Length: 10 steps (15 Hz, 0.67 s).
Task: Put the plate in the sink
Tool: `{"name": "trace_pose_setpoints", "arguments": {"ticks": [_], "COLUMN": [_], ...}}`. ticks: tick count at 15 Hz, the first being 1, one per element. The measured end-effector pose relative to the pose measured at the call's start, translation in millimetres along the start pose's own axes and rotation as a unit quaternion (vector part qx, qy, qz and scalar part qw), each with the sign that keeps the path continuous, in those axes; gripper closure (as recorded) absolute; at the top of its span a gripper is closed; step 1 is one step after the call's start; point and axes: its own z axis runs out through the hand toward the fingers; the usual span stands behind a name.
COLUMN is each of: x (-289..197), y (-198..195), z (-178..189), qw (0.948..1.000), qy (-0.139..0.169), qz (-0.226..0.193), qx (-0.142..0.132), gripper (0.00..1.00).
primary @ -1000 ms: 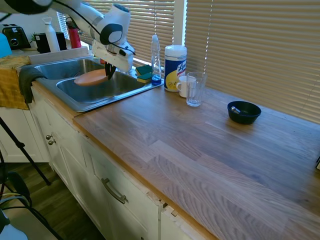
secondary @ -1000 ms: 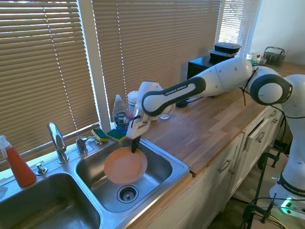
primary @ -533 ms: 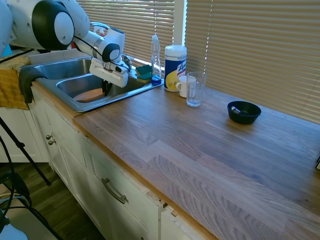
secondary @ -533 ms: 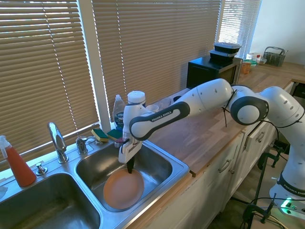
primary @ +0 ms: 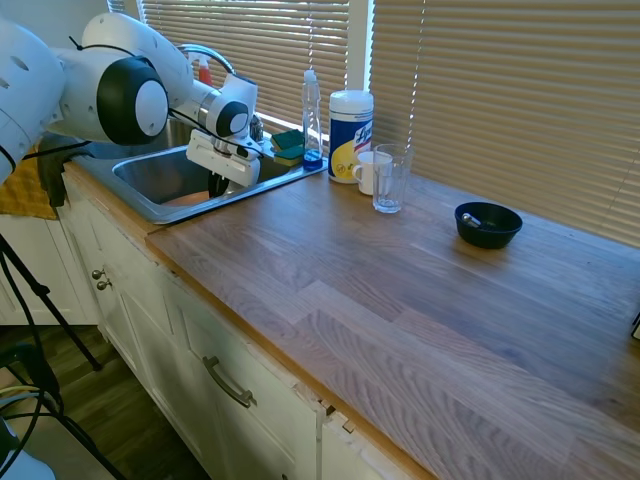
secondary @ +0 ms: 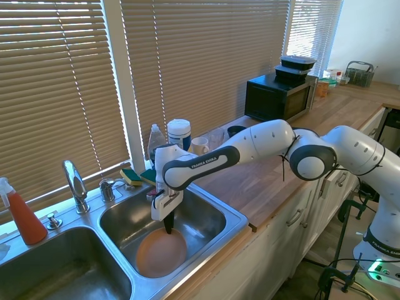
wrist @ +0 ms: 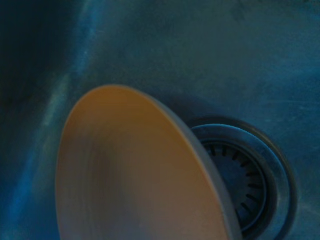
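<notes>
Sink (secondary: 219, 240) basin: gripper (secondary: 168, 230) holds plate (secondary: 161, 253)

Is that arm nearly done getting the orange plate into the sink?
Nearly. The plate is already low inside the sink, partly covering the drain. The pincer appears shut on the plate's rim. What's left: let go and lift the arm clear of the basin.
</notes>
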Motion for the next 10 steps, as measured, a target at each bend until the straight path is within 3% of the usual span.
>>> {"name": "trace_pose_setpoints", "arguments": {"ticks": [6,10], "x": [-0.6,-18.3], "y": [-7.0,-20.6], "z": [-15.1,-58.3], "qw": [0.9999,0.9992], "qy": [0.008,0.024], "qz": [-0.003,-0.016], "qx": [0.009,0.026], "gripper": [0.00,0.00]}}
